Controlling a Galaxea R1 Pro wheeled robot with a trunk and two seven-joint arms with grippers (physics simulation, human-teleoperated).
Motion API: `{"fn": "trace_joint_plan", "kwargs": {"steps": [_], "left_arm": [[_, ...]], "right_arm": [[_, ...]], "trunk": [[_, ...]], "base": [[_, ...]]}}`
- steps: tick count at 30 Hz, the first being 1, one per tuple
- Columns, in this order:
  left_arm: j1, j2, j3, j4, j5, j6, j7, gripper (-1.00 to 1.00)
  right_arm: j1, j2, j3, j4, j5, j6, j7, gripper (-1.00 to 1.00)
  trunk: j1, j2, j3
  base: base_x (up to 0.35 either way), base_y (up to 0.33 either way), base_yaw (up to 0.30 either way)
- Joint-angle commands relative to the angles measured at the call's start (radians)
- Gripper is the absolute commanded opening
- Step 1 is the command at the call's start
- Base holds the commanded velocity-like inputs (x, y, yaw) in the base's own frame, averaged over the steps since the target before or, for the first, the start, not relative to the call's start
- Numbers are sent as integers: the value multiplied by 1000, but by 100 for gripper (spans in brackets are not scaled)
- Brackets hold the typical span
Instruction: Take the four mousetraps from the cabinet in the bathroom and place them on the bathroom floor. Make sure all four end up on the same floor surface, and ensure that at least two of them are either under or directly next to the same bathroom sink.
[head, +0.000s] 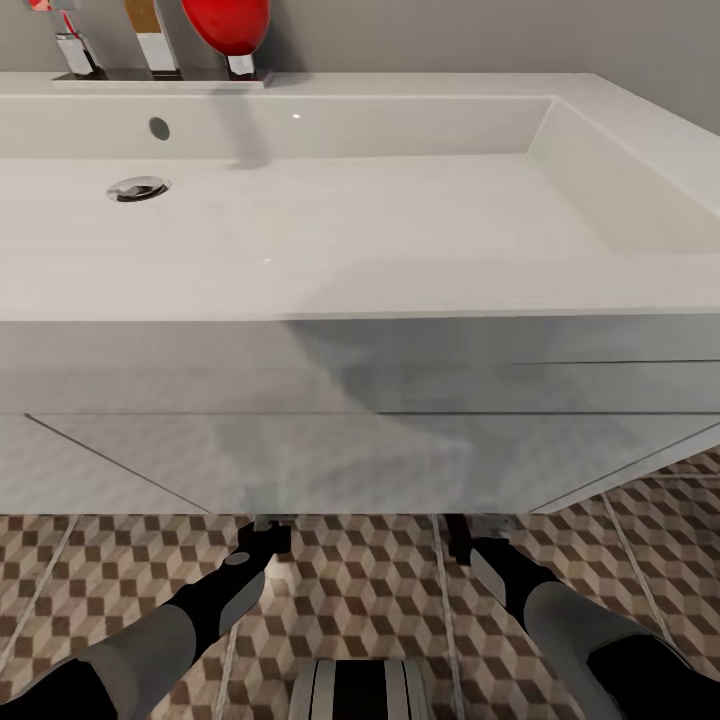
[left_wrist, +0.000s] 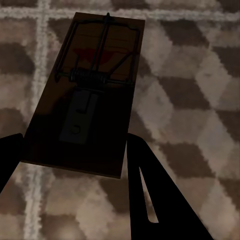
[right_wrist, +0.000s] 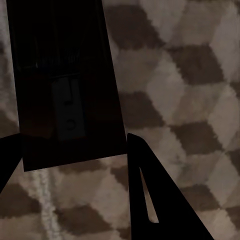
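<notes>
From the head camera, a wide white sink (head: 330, 200) with a round drain (head: 138, 188) stands right ahead, over a glossy white vanity front (head: 360, 420). Both arms reach down under its lower edge, above the cube-patterned bathroom floor (head: 350, 590). The left gripper (head: 262, 535) and the right gripper (head: 462, 535) are half hidden by the vanity, so their jaws cannot be read here.

In the left wrist camera, the left gripper (left_wrist: 75, 155) has its two dark fingers (left_wrist: 150, 190) closed against the sides of a mousetrap (left_wrist: 85, 100), which juts forward past the fingertips over the floor tiles (left_wrist: 200, 100), its spring and wire bar facing the camera.

In the right wrist camera, the right gripper (right_wrist: 72, 150) likewise pinches a second mousetrap (right_wrist: 65, 85) between its fingers (right_wrist: 150, 190); that trap lies in deep shadow, extending ahead of the tips above the patterned tiles (right_wrist: 190, 75).
</notes>
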Motion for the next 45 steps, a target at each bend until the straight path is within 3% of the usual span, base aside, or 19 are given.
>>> {"fn": "trace_joint_plan", "kwargs": {"steps": [1, 10, 38, 45], "left_arm": [[-1, 1, -8, -1, 5, -2, 7, -100], [-1, 1, -10, -3, 5, -1, 7, -100], [-1, -23, -10, -3, 6, 8, 25, -100], [-1, -54, -9, -2, 3, 9, 30, -100]], "right_arm": [[0, 0, 6, -1, -13, -16, -5, -100], [0, 1, 7, 31, -15, -100, -5, -100], [0, 0, 8, 47, -6, -110, -5, -100], [0, 1, 9, 47, -5, -110, -4, -100]], "trunk": [[0, 0, -1], [0, 0, -1], [0, 0, -1], [0, 0, -1]], "base": [[0, 0, 0], [0, 0, 0], [0, 0, 0], [0, 0, 0]]}}
